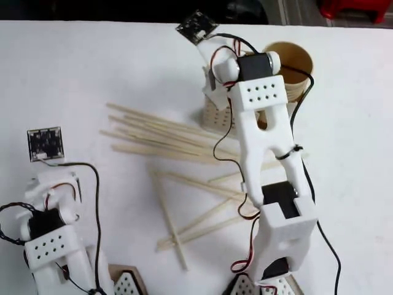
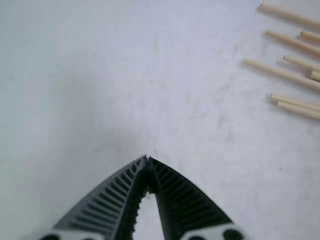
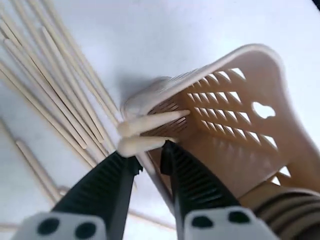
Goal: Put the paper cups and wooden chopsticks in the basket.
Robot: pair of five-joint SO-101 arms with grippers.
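Left jaws together | right jaws open at basket [image 3: 240, 125] rim | cup [image 1: 298, 61] partly behind arm [image 1: 270, 135]

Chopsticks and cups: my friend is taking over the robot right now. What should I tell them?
The left claw is shut and empty, over the bare table.
The right claw is partly open and empty, at the rim of the basket.
The loose chopsticks lie scattered on the table. The paper cups stand by the basket; I cannot tell if they are inside.
Done: two chopsticks in.
Left: drop the held ones in, gather the rest, check the cups.
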